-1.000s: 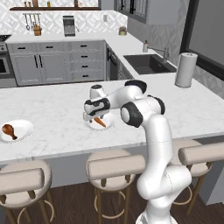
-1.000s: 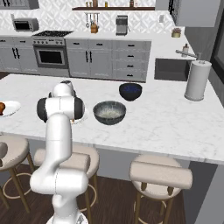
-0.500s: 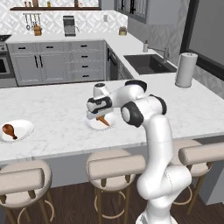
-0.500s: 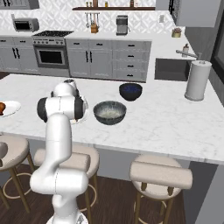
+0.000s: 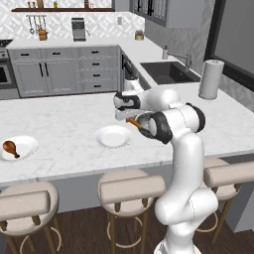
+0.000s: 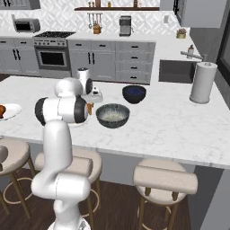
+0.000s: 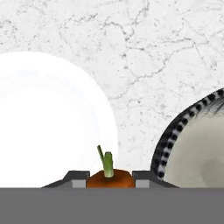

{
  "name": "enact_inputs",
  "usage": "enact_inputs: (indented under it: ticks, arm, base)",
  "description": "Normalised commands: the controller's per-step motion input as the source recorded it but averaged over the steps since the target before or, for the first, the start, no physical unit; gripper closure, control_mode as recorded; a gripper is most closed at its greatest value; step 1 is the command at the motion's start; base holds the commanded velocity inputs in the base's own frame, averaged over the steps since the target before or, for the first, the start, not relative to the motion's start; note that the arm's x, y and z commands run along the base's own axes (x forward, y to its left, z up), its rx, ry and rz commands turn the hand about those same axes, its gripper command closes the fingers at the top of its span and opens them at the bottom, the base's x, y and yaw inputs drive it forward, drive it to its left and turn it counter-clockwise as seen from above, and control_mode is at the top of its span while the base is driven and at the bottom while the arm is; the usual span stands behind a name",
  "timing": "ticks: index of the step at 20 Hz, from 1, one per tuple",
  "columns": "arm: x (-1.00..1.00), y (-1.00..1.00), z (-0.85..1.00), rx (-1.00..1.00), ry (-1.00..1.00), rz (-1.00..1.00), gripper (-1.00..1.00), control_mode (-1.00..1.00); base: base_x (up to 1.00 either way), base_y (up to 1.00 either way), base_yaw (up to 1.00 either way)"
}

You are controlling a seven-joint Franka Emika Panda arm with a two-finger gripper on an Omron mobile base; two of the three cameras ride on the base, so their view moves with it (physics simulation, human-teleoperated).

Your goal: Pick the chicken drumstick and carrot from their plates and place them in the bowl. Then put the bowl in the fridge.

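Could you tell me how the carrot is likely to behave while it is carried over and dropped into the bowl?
The carrot looks stiff: it sits pinched in the end effector without sagging. Its rounded, tapered body could probably pivot or slip if the grip loosens. Dropped into the grey bowl, it would likely roll along the curved inside before settling.

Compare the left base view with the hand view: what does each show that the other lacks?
Left base view alone: the reddish-brown chicken drumstick on the far white plate, the dark sink and the white paper towel roll. Hand view alone: the ribbed rim of the dark grey speckled bowl and the carrot's green stem. Both: the slim orange carrot clamped in the gripper jaws, near the empty white plate.
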Motion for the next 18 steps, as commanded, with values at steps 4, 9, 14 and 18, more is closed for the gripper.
enact_inputs:
  ticks: [4,9,14,18]
  arm:
    - [-0.11,-1.0,0.5,-0.01,0.0,-0.04,1.0,-1.0]
    - [0.07,-1.0,-0.02,-0.01,0.0,-0.02,1.0,-1.0]
    - [0.02,-0.47,-0.55,0.0,0.0,0.0,1.0,-1.0]
    - [0.03,0.0,-0.52,0.0,0.0,0.0,1.0,-1.0]
  base:
    - [0.0,0.0,0.0]
    - [0.0,0.0,0.0]
    - [0.0,0.0,0.0]
    - [0.0,0.0,0.0]
